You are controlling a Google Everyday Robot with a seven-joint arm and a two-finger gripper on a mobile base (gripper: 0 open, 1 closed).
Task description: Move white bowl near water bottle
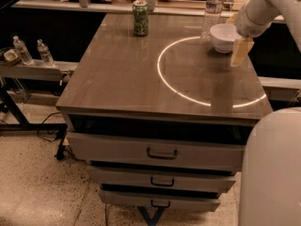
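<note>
The white bowl [223, 36] stands upright at the far right of the table, just in front of and to the right of the water bottle [212, 9], almost touching it. The bottle is tall and clear, with a white label band. My gripper [239, 45] hangs at the bowl's right side on the white arm, which comes in from the top right. One tan finger [240, 52] shows beside the bowl, apart from its rim. The gripper looks open and holds nothing.
A green drink can [140, 18] stands at the table's [141, 84] far left-centre. A bright ring of light lies on the tabletop. Drawers are below. Two small bottles [33, 52] stand on a side shelf at left. My white base [273, 173] fills the lower right.
</note>
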